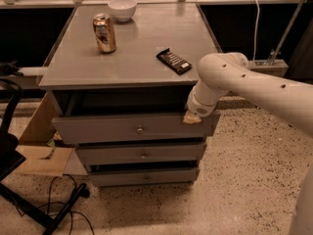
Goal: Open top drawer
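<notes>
The top drawer [112, 129] is the widest grey drawer, with a small round knob [140, 129] at its centre. It stands pulled out, with a dark gap under the cabinet top. My white arm comes in from the right. My gripper [191, 117] sits at the upper right corner of the drawer front, mostly hidden behind the wrist; only a tan tip shows. Two narrower drawers [142, 153] sit below it.
On the cabinet top [146, 48] stand a drink can [104, 32], a white bowl [122, 8] and a dark snack bar [173, 60]. A cardboard box [39, 146] and black chair legs with cables [44, 204] lie at the left on the speckled floor.
</notes>
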You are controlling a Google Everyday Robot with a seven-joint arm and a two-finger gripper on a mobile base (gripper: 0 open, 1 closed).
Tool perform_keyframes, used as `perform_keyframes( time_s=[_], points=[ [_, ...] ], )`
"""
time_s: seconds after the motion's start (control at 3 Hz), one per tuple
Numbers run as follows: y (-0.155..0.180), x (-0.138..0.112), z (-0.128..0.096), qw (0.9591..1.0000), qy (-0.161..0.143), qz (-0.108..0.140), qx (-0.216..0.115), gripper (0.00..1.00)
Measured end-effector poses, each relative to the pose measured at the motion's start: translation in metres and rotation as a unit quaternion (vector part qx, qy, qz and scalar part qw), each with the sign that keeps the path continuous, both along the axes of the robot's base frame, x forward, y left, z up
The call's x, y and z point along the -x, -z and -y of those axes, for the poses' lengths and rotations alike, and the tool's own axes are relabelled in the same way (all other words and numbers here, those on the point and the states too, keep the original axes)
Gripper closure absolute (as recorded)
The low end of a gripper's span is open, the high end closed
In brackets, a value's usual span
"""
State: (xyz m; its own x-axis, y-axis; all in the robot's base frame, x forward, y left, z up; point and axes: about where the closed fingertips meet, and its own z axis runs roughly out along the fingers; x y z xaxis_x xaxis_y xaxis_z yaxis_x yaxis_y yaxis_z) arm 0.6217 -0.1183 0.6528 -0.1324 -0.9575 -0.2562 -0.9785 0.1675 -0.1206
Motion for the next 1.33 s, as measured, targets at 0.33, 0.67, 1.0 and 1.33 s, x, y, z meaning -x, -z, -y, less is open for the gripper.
perform_keyframes(
  time_s=[0.33,0.67,1.0,1.33],
  points=[
    [-0.002,0.004,0.008,1.0,0.007,-0.006,0.003,1.0],
    [-0.006,0.017,0.016,0.9998,0.007,-0.016,0.007,1.0],
    [-0.007,0.021,0.019,0.9997,0.006,-0.021,0.009,1.0],
    [-0.009,0.031,0.022,0.9995,0.002,-0.029,0.009,1.0]
  ],
)
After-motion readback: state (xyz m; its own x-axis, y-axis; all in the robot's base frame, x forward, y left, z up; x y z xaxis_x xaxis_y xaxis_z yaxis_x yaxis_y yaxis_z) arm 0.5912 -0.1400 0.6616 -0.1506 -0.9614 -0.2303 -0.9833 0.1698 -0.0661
